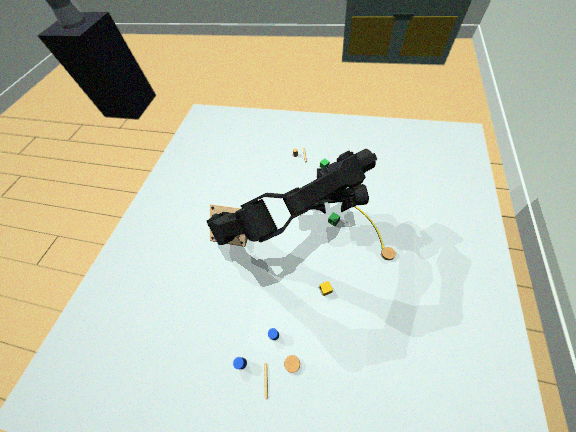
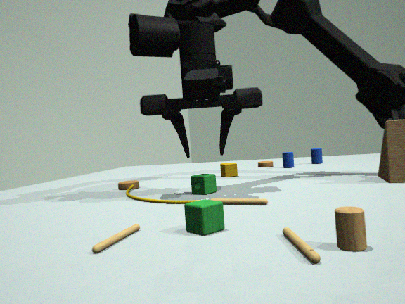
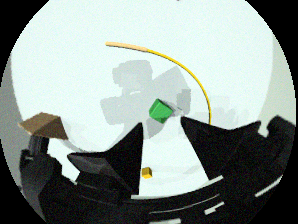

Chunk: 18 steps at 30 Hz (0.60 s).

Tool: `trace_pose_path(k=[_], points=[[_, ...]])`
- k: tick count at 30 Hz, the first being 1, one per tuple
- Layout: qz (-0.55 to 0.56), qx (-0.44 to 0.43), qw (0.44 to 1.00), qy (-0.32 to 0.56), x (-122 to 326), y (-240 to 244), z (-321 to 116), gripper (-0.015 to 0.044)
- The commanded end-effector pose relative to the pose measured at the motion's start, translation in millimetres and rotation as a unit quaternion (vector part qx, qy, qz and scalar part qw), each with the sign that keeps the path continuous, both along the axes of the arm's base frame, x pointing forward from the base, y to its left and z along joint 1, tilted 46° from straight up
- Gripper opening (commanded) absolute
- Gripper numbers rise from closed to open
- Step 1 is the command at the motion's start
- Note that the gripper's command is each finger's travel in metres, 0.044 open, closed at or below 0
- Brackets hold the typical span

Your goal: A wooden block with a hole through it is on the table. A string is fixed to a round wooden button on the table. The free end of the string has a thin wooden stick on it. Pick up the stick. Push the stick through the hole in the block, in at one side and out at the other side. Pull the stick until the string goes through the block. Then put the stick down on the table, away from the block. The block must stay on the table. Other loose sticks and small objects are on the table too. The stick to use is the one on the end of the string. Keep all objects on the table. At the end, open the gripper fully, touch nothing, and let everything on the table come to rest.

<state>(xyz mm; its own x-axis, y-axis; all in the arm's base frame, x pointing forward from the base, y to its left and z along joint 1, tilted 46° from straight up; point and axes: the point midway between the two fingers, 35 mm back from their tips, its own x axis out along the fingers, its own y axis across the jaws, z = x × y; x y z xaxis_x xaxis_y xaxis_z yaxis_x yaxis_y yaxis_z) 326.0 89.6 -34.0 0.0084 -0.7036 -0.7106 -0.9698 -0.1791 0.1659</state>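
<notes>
My gripper (image 1: 334, 209) (image 2: 204, 155) (image 3: 161, 121) is partly open and empty, its fingers pointing down above the table. The green block (image 1: 334, 218) (image 2: 203, 184) (image 3: 160, 111) stands on the table; the exterior view shows no clear hole in its faces. The stick (image 2: 242, 201) (image 3: 125, 46) lies on the table, joined to the yellow string (image 1: 372, 225) (image 2: 158, 202) (image 3: 200, 82). In the top view the arm hides the stick. The string curves around beside the block, outside it, to the round button (image 1: 388, 253) (image 2: 129, 185). A finger hides the button in the wrist view.
Another green block (image 1: 324, 163) (image 2: 204, 217), two loose sticks (image 2: 117, 238) (image 2: 301, 245) and a brown cylinder (image 1: 295, 152) (image 2: 351, 229) are nearby. A yellow block (image 1: 326, 288) (image 2: 228, 169) (image 3: 146, 173), two blue cylinders (image 1: 273, 334) (image 1: 239, 363), a disc (image 1: 292, 364) and a stick (image 1: 265, 381) lie elsewhere.
</notes>
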Motion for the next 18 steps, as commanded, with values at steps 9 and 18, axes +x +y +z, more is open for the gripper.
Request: trace_pose_path(k=[9,18], points=[[0.000,0.000,1.000,0.000,0.0,0.0,0.0,0.0130],[0.000,0.000,1.000,0.000,0.0,0.0,0.0,0.0000]])
